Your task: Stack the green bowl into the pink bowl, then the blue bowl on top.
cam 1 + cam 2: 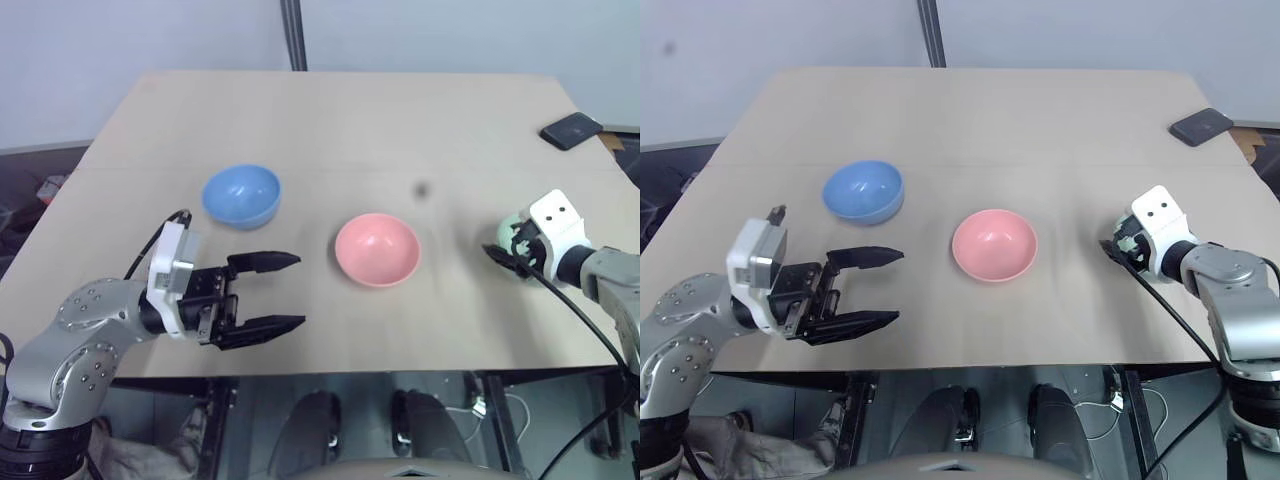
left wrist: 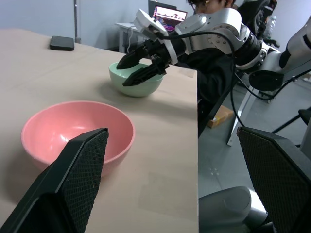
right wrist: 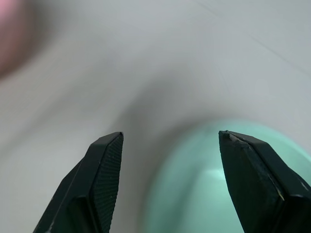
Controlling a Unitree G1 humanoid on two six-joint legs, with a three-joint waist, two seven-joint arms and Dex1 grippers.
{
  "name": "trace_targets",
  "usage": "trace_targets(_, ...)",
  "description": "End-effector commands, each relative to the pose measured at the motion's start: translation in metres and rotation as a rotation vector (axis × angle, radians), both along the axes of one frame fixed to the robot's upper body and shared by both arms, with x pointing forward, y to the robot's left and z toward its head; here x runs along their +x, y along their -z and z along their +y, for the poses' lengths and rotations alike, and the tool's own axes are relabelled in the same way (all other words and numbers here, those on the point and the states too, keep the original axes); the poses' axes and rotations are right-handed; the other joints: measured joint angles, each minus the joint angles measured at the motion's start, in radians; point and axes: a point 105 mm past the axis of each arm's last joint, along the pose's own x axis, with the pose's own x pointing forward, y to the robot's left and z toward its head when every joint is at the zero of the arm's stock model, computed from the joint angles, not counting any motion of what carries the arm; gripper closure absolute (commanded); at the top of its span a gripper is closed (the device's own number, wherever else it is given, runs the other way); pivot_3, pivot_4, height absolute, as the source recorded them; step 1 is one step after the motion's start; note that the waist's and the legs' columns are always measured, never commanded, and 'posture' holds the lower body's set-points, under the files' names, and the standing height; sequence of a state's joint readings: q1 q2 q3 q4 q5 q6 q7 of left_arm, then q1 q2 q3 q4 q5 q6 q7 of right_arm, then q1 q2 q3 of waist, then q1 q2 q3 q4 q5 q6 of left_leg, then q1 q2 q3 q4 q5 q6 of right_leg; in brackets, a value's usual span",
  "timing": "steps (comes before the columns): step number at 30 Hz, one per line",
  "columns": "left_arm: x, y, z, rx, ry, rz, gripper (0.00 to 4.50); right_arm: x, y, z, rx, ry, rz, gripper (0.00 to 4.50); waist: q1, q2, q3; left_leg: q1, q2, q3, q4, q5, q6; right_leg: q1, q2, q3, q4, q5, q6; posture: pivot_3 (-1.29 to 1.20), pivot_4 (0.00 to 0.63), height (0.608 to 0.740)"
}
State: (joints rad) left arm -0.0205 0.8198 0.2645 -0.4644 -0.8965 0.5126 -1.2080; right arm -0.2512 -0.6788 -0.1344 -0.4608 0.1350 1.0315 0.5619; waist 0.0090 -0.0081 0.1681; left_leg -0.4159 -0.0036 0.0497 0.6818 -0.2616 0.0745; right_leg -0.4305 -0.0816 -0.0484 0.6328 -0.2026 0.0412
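The pink bowl (image 1: 376, 249) sits upright near the middle of the table. Farther back on the left stands the blue bowl (image 1: 242, 195). The green bowl (image 2: 141, 86) rests close to the table's right edge. My right gripper (image 3: 170, 136) is open at its near rim, with the fingers (image 2: 138, 65) reaching over the rim from the side away from the pink bowl. Whether they touch the bowl I cannot tell. My left gripper (image 1: 297, 291) is open wide and empty. It points level toward the pink bowl from the left, a short way off, in front of the blue bowl.
A flat black device (image 1: 571, 130) lies at the table's far right corner. The wooden table (image 1: 330, 110) ends just right of the green bowl. In the left wrist view a person (image 2: 209, 6) sits by a laptop (image 2: 167, 14) beyond that edge.
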Motion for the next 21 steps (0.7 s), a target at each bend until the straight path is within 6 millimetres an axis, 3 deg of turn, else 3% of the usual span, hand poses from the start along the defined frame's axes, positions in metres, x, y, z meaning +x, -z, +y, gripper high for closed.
trace_targets(1,-0.001,-0.003,0.001,0.002,0.009,-0.026,0.00,0.000,-0.002,-0.004,-0.002,0.066,-0.021,1.23,0.003,0.000,0.000,0.000,0.000,0.000,0.000,0.000,0.000,0.000,0.001,0.000,0.000,0.000,0.000,0.00,0.150,0.739)
trace_targets(3,0.000,-0.003,0.001,0.003,0.008,-0.025,0.00,0.000,0.004,-0.005,0.011,0.085,0.000,1.23,0.003,0.000,0.000,0.000,0.000,0.000,0.000,0.000,0.000,0.000,0.001,0.001,-0.001,0.000,0.000,0.00,0.150,0.739)
trace_targets(6,0.000,-0.003,0.000,0.004,0.006,-0.028,0.00,0.002,0.009,-0.003,0.023,0.071,0.008,2.05,0.006,0.000,0.000,0.000,0.000,0.000,0.000,0.000,0.001,0.001,0.001,0.001,-0.001,0.000,0.000,0.00,0.150,0.739)
trace_targets(11,0.002,-0.004,0.002,-0.007,-0.018,-0.031,0.00,0.007,-0.002,0.000,0.010,0.037,-0.024,4.48,0.004,0.000,0.000,0.000,0.000,0.000,0.000,0.000,0.001,0.001,0.002,0.001,-0.001,0.000,0.001,0.00,0.150,0.739)
trace_targets(15,0.006,-0.007,0.000,-0.033,-0.062,-0.054,0.00,0.007,-0.015,0.015,-0.004,-0.063,-0.061,4.48,0.003,0.000,0.000,0.000,0.000,0.000,0.000,0.000,0.001,0.000,0.002,0.002,-0.001,0.000,0.001,0.00,0.150,0.739)
trace_targets(19,0.024,-0.009,0.009,-0.075,-0.226,-0.072,0.00,-0.019,-0.059,0.097,0.127,-0.546,-0.204,4.48,-0.003,0.000,0.000,0.000,0.000,0.000,0.000,0.000,0.001,0.000,0.003,0.002,-0.001,0.002,0.004,0.00,0.150,0.739)
trace_targets(21,0.033,-0.007,0.016,-0.095,-0.300,-0.066,0.00,-0.033,-0.070,0.126,0.175,-0.713,-0.230,4.48,-0.004,0.000,0.000,0.000,0.003,0.000,0.000,-0.001,0.002,0.000,0.005,0.003,-0.001,0.002,0.004,0.00,0.150,0.739)
